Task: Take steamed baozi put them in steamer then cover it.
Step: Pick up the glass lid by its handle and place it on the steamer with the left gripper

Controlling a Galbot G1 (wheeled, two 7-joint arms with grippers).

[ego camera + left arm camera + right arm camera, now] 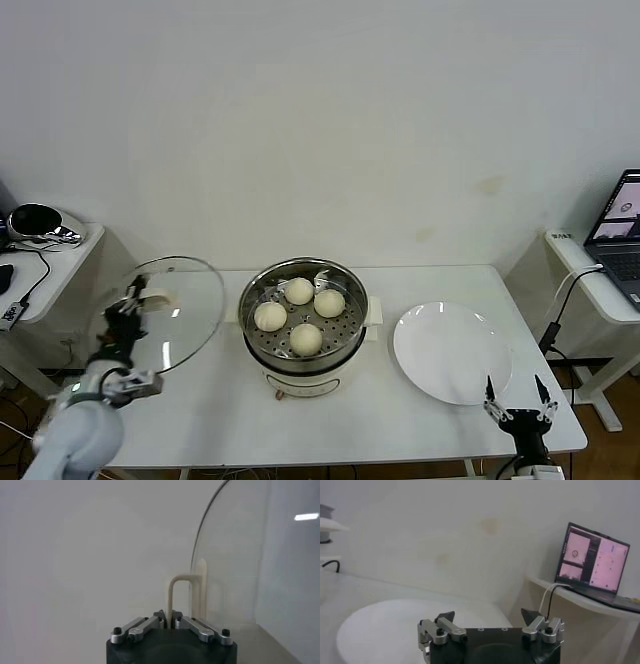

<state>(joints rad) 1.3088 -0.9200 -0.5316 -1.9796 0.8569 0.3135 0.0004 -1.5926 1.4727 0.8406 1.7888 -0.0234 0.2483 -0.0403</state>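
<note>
All four steamed baozi sit in the steamer, table centre. At nine o'clock, the left gripper pinches the glass lid by its handle; tilted, it could swing and clip the rim. The right gripper idles, fingers spread, at four o'clock by the plate.

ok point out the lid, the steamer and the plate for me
lid [190, 310]: head view, on the glass.
steamer [345, 345]: head view, on the steel wall.
plate [445, 350]: head view, on its bare middle.
</note>
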